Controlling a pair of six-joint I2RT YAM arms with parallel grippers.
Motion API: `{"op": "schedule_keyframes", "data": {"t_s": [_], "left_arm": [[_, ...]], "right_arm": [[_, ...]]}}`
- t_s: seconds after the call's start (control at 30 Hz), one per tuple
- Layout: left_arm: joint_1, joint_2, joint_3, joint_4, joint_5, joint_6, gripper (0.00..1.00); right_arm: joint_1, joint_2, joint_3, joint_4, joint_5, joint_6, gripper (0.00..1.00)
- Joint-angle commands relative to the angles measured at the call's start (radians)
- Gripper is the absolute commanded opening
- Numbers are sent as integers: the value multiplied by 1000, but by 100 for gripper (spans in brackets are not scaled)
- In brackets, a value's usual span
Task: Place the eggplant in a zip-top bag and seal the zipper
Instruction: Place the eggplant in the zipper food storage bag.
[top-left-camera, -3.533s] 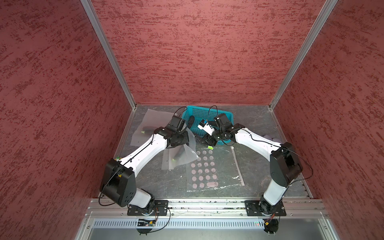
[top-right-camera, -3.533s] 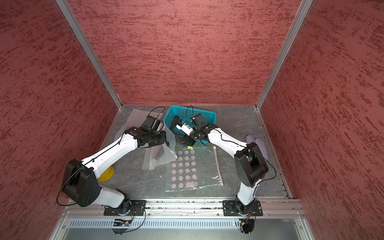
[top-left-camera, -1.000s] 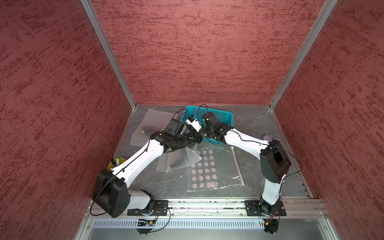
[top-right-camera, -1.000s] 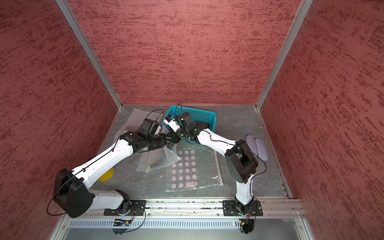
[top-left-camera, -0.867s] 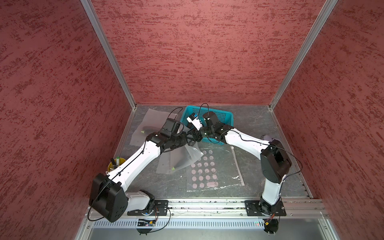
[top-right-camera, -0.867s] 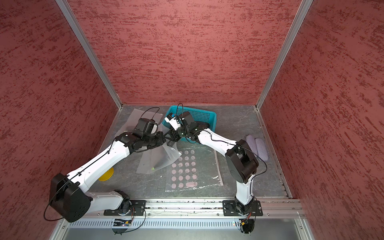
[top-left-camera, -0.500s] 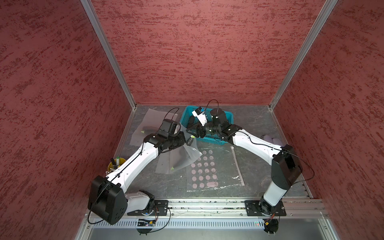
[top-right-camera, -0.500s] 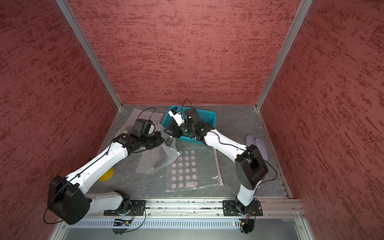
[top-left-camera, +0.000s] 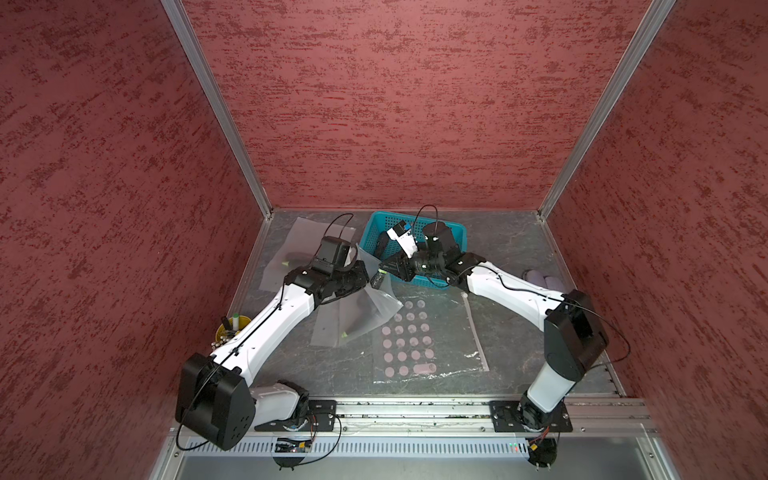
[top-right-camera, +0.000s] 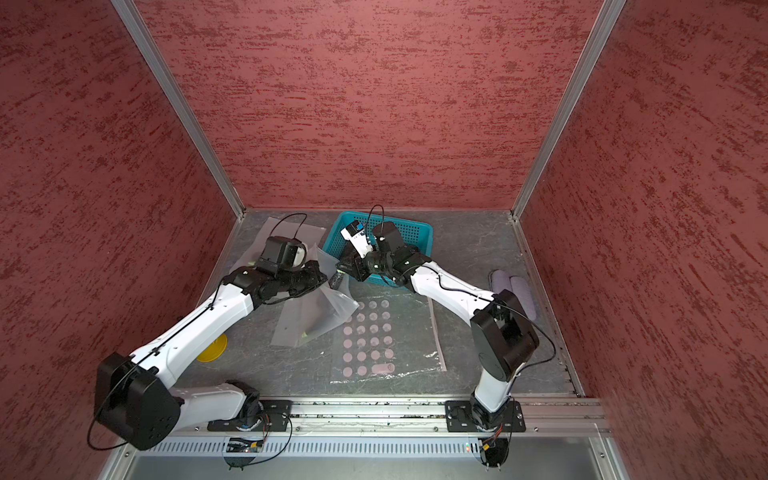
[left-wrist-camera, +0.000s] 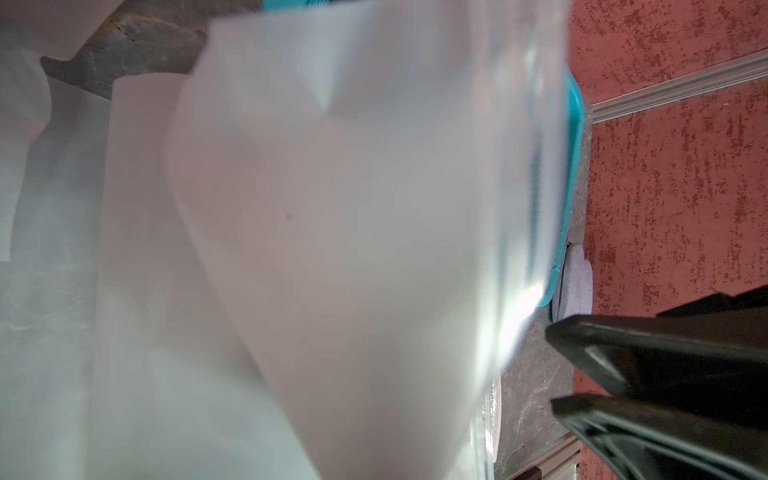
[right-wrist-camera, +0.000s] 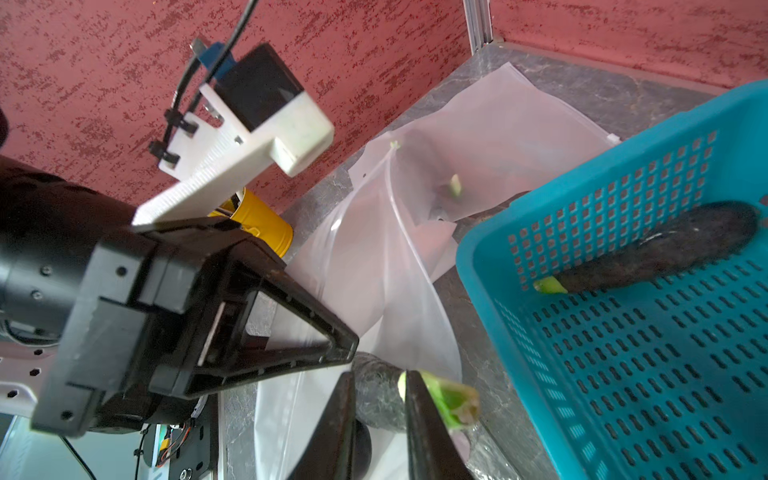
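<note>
Returned to frosted plastic zip-top bag (top-left-camera: 378, 303), teal basket's (right-wrist-camera: 602, 353) eight o'clock.
Clamped dark green-stemmed eggplant (right-wrist-camera: 376, 388) in right tool (top-left-camera: 382, 272), its rim in left tool (right-wrist-camera: 349, 347); insertion probably next.

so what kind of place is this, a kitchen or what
Most likely a robot test cell, not a kitchen: red textured panels in aluminium framing box in a grey tabletop, the left arm and right arm are bolted to a front rail, with a teal basket and zip-top bag as props.

left tool (top-left-camera: 367, 279) — holds bag (top-left-camera: 376, 316) up | right tool (top-left-camera: 383, 272) — at eggplant (top-left-camera: 377, 281), bag mouth
</note>
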Motion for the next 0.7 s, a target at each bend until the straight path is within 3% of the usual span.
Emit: {"op": "schedule_keyframes", "data": {"t_s": [0.0, 0.4, 0.67], "left_arm": [[7, -26, 15, 28, 19, -7, 0], [59, -58, 13, 82, 57, -59, 0], [83, -43, 7, 102, 67, -126, 0]], "right_arm": [[12, 30, -4, -1, -25, -11, 22], [55, 81, 45, -84, 21, -61, 23], [47, -54, -5, 21, 26, -46, 39]]}}
